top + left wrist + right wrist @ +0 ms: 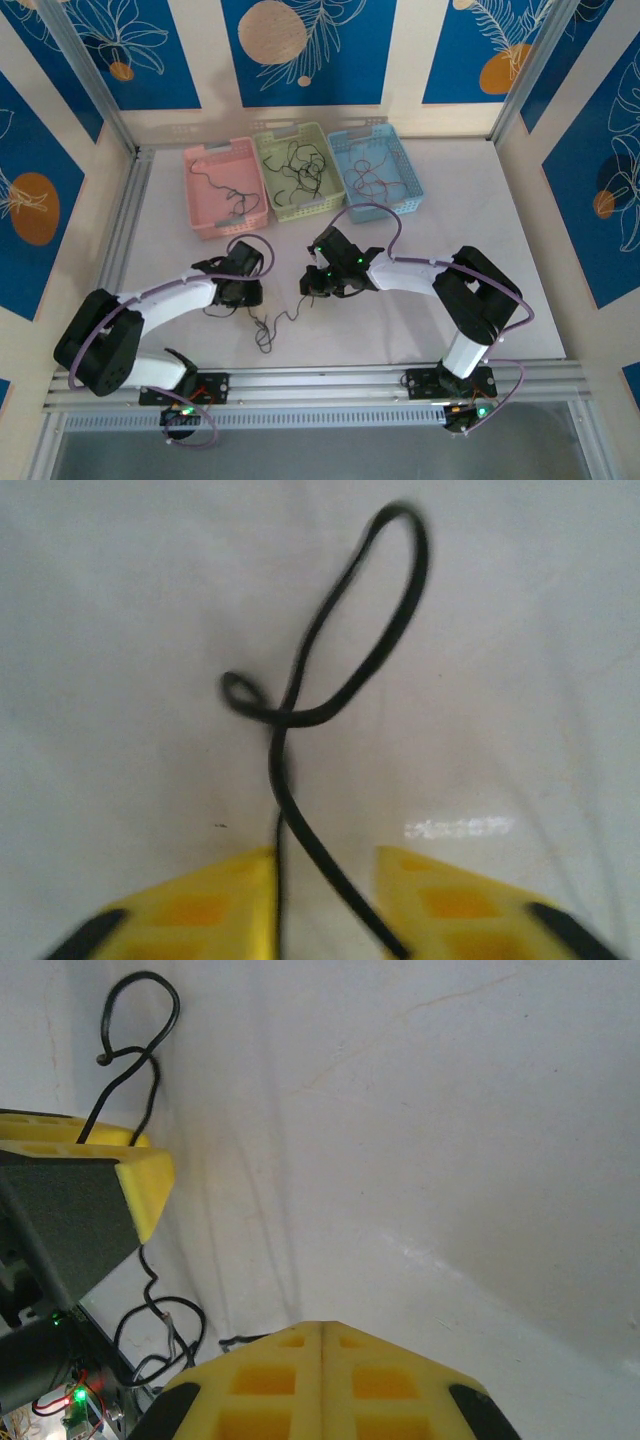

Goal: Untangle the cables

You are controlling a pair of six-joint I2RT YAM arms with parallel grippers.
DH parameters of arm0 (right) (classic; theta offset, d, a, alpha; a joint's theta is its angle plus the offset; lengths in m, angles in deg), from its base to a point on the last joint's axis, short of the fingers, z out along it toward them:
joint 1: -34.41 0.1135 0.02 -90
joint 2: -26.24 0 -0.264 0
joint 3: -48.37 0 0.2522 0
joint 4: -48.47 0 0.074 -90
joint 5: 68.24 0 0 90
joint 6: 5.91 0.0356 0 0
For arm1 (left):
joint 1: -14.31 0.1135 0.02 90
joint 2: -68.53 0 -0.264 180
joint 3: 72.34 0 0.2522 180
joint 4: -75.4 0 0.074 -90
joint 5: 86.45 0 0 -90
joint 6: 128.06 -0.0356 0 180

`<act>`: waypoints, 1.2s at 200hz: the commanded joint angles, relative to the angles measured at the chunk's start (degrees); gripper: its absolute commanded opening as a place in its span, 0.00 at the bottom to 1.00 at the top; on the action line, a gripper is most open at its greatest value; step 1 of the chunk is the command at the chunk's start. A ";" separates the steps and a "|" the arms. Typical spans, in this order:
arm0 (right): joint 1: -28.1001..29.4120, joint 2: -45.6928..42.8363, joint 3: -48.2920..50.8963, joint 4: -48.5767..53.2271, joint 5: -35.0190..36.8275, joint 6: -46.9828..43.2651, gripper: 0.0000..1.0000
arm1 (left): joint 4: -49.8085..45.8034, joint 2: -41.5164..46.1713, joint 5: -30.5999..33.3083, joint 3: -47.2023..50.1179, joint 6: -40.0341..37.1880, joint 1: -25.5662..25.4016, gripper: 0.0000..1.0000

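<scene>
Cables (300,168) sit in two places: as tangles in three baskets along the far side of the white desk (480,250), and as one loose black cable (266,328) on the bare desk near the front, between the two arms. The left arm (170,295) reaches in from the near left corner and the right arm (420,272) from the near right, and their wrists come close together over the middle of the desk.

The baskets stand side by side. The pink basket (192,190) on the left holds a few dark strands, the green basket (305,211) in the middle holds the densest tangle, and the blue basket (412,175) on the right holds a few more.

The left tool (325,865) points down at the desk. Its yellow pads (220,905) stand a narrow gap apart, with the black cable running up between them, nearer the right-hand pad. The left wrist view is blurred, so I cannot tell whether either pad touches it. Beyond the tips the cable bends into a tall loop (385,610) that crosses itself, with a small curl at the left.

The right tool (322,1330) has its pads pinched together with the black cable between them, over bare desk just beside the left tool.
</scene>
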 commanded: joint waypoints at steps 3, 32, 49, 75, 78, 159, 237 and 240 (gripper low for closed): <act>-0.19 -0.60 0.54 0.15 -0.23 -0.73 0.00 | -1.09 3.05 1.03 0.04 0.49 -0.65 0.05; -0.33 -1.74 1.34 -0.25 0.76 -0.57 0.00 | -5.91 9.34 4.66 -2.88 -0.65 -0.57 0.00; -1.23 -3.79 3.07 -1.38 0.77 -0.20 0.00 | -11.13 14.50 9.35 -5.76 -1.77 -0.49 0.00; -4.76 -9.20 6.98 -2.56 0.83 0.30 0.00 | -19.75 22.01 16.89 -11.73 -4.23 0.89 0.00; -5.31 -10.05 7.47 -2.62 0.91 0.26 0.00 | -20.65 22.84 17.50 -12.47 -4.55 1.11 0.00; -33.01 -40.65 23.66 4.92 0.42 0.45 0.00 | -35.85 40.49 36.44 -29.78 -11.42 3.77 0.00; -55.75 -43.52 28.91 5.53 -14.99 -1.59 0.00 | -38.70 45.92 38.96 -33.21 -13.01 3.79 0.00; -55.94 -43.49 29.06 5.16 -15.59 -1.59 0.00 | -38.50 45.84 38.02 -33.18 -13.10 3.78 0.00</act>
